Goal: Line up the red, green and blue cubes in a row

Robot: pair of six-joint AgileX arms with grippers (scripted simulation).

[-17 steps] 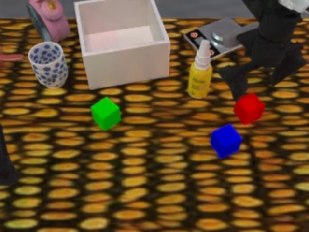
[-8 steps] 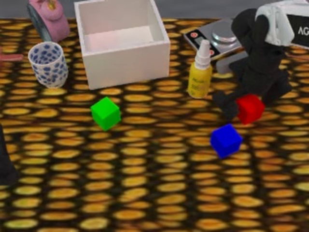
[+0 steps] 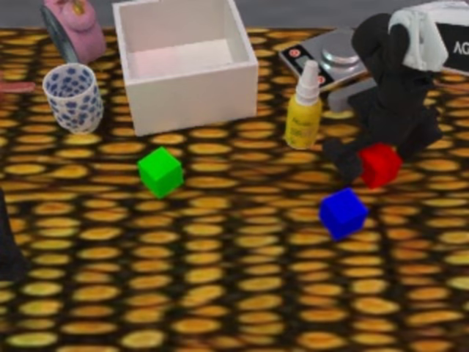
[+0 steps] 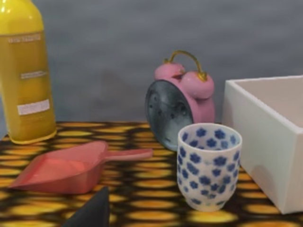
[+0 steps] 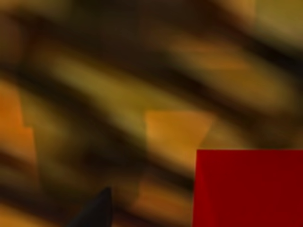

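Right gripper down around the red cube; wide bare table in front.

Nearest, the table [image 3: 220, 293] is bare, the left arm [image 3: 9, 249] parked at its left edge. Farther in, the blue cube [image 3: 343, 213] and, well to the left, the green cube [image 3: 160, 171]. Just behind the blue one, the red cube [image 3: 379, 164] sits between the fingers of the right gripper [image 3: 374, 158], which straddle it; whether they press it cannot be told. A yellow bottle [image 3: 303, 110] stands near, a white box [image 3: 186, 62] beyond.
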